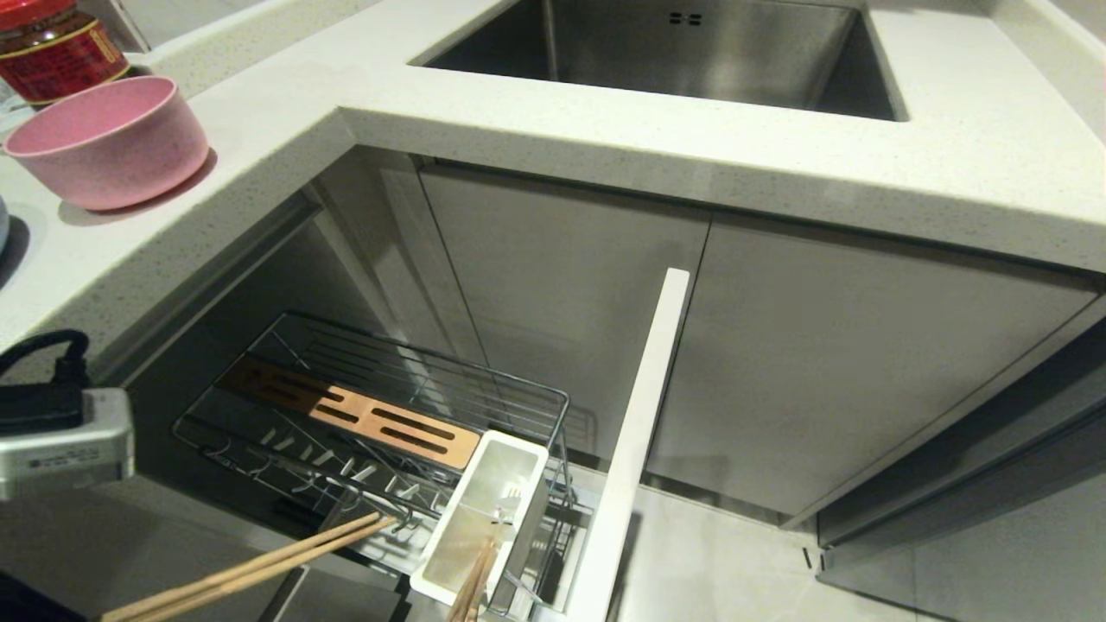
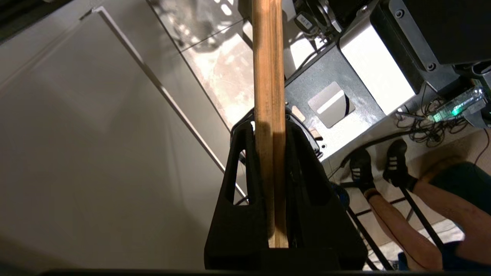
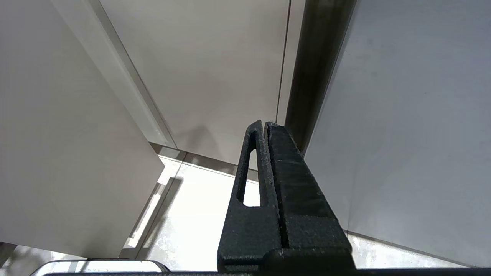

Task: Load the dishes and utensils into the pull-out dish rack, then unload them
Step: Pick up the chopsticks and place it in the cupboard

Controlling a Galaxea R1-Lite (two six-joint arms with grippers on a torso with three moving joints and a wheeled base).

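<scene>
My left gripper (image 2: 268, 128) is shut on the pair of wooden chopsticks (image 2: 268, 76), which run out past its fingertips. In the head view the chopsticks (image 1: 259, 566) slant up from the lower left, and their tips reach over the prongs of the pull-out dish rack (image 1: 371, 345). The rack is drawn out, showing its wooden strip (image 1: 346, 410), white utensil holder (image 1: 527, 484) and pale front panel (image 1: 635, 449). Thin brown sticks (image 1: 473, 583) stand in the holder. The pink bowl (image 1: 108, 142) sits on the counter at the left. My right gripper (image 3: 264, 123) is shut on nothing.
The steel sink (image 1: 674, 52) is set in the white counter (image 1: 950, 155) above closed cabinet doors (image 1: 821, 363). A red jar (image 1: 52, 43) stands behind the bowl. My left arm's silver housing (image 1: 60, 441) is at the left edge. A person's legs (image 2: 422, 191) show beside my base (image 2: 333, 107).
</scene>
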